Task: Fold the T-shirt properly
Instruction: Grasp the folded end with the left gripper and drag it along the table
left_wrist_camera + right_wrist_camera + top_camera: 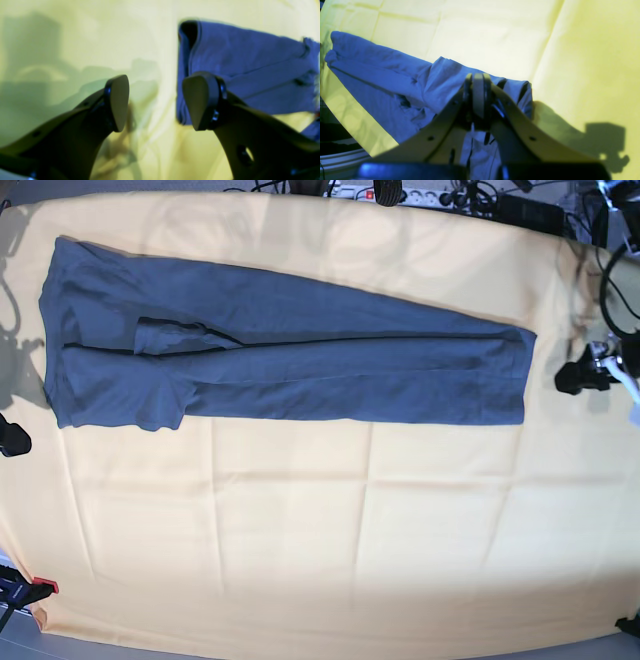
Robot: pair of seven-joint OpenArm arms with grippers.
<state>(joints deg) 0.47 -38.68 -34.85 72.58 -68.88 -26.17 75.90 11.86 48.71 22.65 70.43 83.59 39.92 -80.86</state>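
t-shirt (300, 365) half-folded lengthwise, arms parked off both ends

we saw it lying as a long band across the 12 o'clock half of the yellow cloth (320, 540). the left gripper (155, 102) hovered partly open at the 3 o'clock end, holding nothing. the right gripper (478, 97) was fully closed over the 9 o'clock end; we couldn't tell if fabric was pinched. we judged a one-layer grab could drag the loose sleeve and skew the next fold.
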